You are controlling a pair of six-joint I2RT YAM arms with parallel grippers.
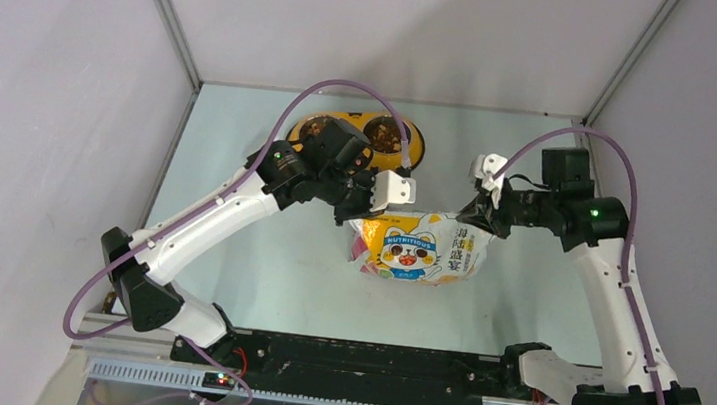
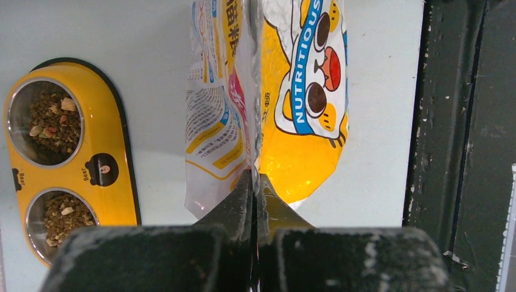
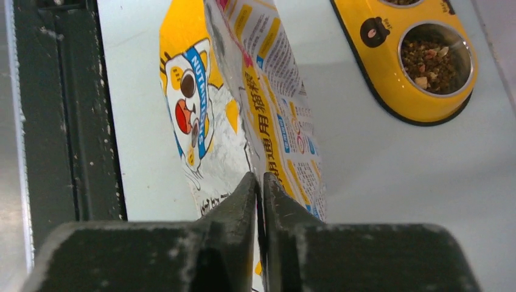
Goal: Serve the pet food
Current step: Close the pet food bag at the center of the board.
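Note:
The yellow-white foil bag [image 1: 420, 247] with a cartoon cat stands mid-table between the two arms, its cat face toward the arm bases. My left gripper [image 1: 351, 212] is shut on the bag's top left edge [image 2: 254, 152]. My right gripper [image 1: 466, 217] is shut on the top right edge [image 3: 260, 152]. Brown pet food [image 2: 53, 125] fills both steel cups of the yellow double bowl [image 1: 358, 138], which lies behind the bag; it shows in the right wrist view as pet food [image 3: 433, 58] too. The bag's inside is hidden.
Grey walls close in the table on the left, back and right. The black rail of the arm mounts [image 1: 348, 362] runs along the near edge, off to one side of the bag in both wrist views. The left arm's wrist hangs partly over the bowl.

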